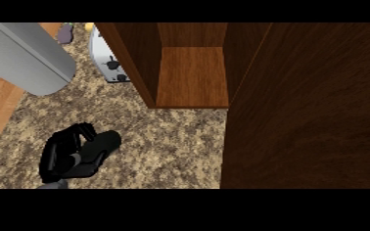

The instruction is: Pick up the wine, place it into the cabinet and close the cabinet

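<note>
The wooden cabinet [137, 58] stands open at the top middle, and its inner shelf [192, 78] shows bare wood. Its door [300, 107] swings out toward me and fills the whole right side of the head view. A dark wine bottle shows at the lower left of the view. My left hand [72, 156] rests low at the left over the speckled counter [173, 147], fingers closed, holding the bottle. My right hand does not show; the door may hide it.
A big grey cylinder [33, 58] slants across the top left corner. A silver toaster [108, 63] sits just left of the cabinet's side wall. A small purple thing [66, 33] and a yellow one [89, 27] lie at the back.
</note>
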{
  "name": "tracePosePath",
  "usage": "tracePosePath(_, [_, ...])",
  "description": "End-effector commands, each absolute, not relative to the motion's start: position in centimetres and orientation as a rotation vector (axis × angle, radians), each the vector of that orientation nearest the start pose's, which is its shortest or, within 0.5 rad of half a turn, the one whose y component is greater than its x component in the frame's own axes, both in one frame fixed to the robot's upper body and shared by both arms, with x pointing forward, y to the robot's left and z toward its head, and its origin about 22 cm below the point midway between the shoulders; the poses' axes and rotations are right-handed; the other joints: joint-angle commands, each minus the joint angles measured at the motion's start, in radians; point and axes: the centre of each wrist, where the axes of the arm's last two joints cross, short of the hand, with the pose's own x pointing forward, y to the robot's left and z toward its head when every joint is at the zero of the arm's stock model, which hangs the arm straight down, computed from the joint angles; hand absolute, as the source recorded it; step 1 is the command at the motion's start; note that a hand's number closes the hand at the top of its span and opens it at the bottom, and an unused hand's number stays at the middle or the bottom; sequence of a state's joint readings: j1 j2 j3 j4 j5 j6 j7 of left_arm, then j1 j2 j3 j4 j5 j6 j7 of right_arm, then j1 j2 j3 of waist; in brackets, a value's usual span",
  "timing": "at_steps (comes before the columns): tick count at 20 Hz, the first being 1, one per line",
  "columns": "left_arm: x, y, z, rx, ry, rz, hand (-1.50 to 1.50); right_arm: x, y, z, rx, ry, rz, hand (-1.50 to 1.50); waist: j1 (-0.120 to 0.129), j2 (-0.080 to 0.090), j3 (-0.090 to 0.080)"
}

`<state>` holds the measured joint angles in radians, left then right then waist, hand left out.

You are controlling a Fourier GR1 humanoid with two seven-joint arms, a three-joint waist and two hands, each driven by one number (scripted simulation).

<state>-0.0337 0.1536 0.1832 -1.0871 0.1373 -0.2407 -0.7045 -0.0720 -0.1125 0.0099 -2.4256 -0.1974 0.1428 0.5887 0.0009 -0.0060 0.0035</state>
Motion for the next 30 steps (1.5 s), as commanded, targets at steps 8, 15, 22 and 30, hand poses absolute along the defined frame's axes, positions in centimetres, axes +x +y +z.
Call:
tracePosePath(8, [21.2,28.1,-3.1,-0.147,-1.937,0.087,1.50,14.2,-22.0,21.3,0.288,-1.916,0.301,-1.50,0.002,0.002,-0.003])
tracePosePath(15, [21.1,25.8,3.4,-0.188,-1.938,0.033,1.50,13.5,-23.0,21.7,0.255,-1.928,0.298,-1.50,-0.002,0.002,-0.003])
tracePosePath(22, [22.1,19.0,6.1,-0.223,-1.915,-0.001,1.50,13.0,-22.8,21.8,0.257,-1.928,0.289,-1.50,-0.011,0.003,-0.003])
tracePosePath(30, [22.4,14.9,8.4,-0.324,-1.898,0.027,1.50,14.0,-23.0,20.6,0.258,-1.918,0.271,-1.50,-0.007,0.005,-0.003])
